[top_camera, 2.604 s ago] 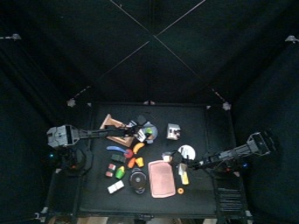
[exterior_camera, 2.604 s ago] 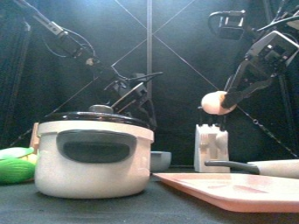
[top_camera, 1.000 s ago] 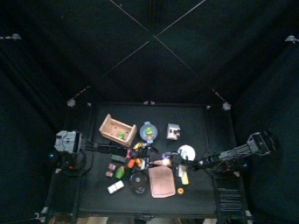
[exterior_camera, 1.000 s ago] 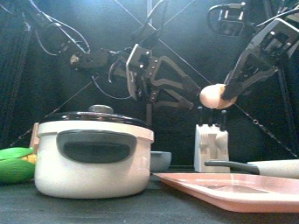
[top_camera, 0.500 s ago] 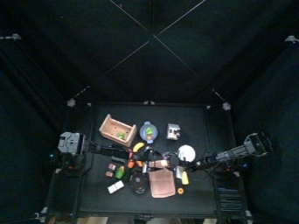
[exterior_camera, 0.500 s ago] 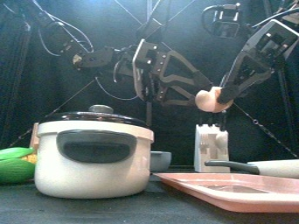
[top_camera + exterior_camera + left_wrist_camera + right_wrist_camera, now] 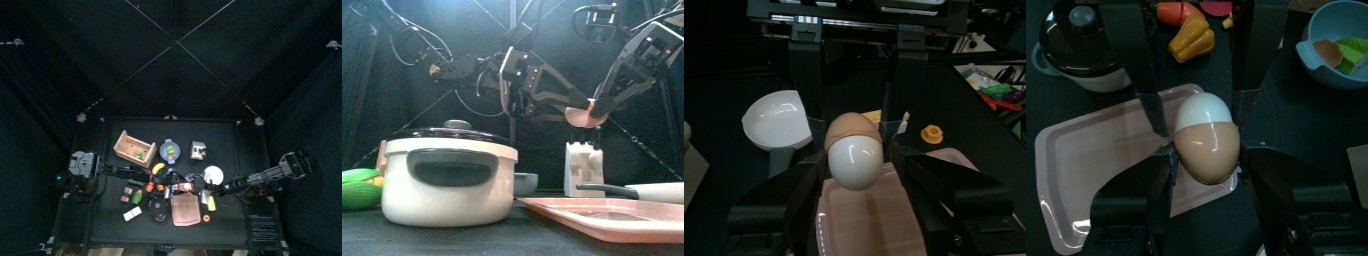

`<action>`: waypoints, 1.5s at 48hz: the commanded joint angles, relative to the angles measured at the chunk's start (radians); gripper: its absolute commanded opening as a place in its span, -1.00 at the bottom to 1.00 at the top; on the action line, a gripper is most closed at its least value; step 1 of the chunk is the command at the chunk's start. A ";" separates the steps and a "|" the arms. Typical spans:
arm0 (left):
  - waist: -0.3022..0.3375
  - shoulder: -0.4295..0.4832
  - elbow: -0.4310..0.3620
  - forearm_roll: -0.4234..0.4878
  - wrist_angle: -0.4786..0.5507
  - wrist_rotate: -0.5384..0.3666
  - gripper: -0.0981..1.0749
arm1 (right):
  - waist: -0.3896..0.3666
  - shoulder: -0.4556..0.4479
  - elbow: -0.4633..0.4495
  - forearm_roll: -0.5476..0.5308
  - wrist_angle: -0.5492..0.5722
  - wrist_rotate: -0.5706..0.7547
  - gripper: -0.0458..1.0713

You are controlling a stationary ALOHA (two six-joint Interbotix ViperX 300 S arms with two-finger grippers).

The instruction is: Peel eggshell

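Egg [image 7: 1205,138] half-peeled, clamped in right fingers [image 7: 1160,150], left fingers [image 7: 898,110] spread wide around it, above pink tray [image 7: 1093,150]

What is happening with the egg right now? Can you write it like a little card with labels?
egg: half peeled, one end white, the other brown shell
held by: right gripper, jaws shut on it, up above the table
left gripper: jaws open around the egg's white end
under the egg: pink tray
nearby: white pot with black lid, blue bowl
peeling: not finished
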 commanded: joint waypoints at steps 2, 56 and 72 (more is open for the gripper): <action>0.002 -0.011 -0.023 0.002 -0.008 0.002 0.54 | -0.003 -0.014 -0.023 -0.003 -0.002 0.000 0.21; 0.005 -0.064 0.046 -0.003 -0.008 0.002 0.36 | 0.009 -0.026 0.005 0.028 0.003 0.002 0.21; 0.003 -0.087 0.074 -0.005 -0.008 0.002 0.36 | 0.021 -0.044 0.014 0.048 0.005 0.000 0.21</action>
